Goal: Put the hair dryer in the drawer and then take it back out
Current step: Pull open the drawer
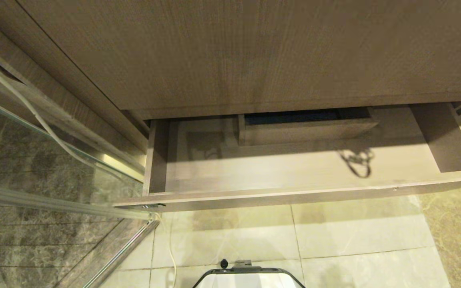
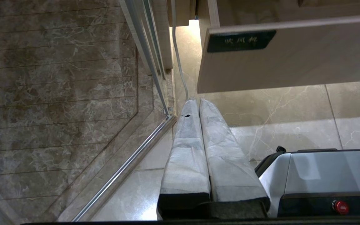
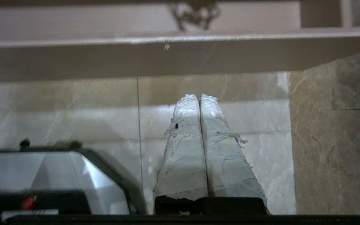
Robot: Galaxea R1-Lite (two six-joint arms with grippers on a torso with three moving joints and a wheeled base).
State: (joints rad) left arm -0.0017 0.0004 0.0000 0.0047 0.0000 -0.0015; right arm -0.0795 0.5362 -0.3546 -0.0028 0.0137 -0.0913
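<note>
The drawer (image 1: 294, 192) stands pulled out under the taller wood-grain panel, and the boxed cutout (image 1: 306, 130) shows at its rear centre. The hair dryer is out of view. On the drawer floor lies only a small dark shadow (image 1: 358, 162) toward the right. Neither arm shows in the head view. My left gripper (image 2: 195, 101) hangs low over the floor tiles, below the left end of the drawer front (image 2: 292, 56), shut with nothing between its fingers. My right gripper (image 3: 199, 97) is also low, below the drawer front (image 3: 136, 56), shut and empty.
A glass shower door with a metal frame (image 1: 54, 204) stands at the left. A white cord (image 1: 18, 96) runs down along it. A dark label (image 2: 241, 40) sits on the drawer front. My base (image 1: 246, 278) is on the pale floor tiles before the drawer.
</note>
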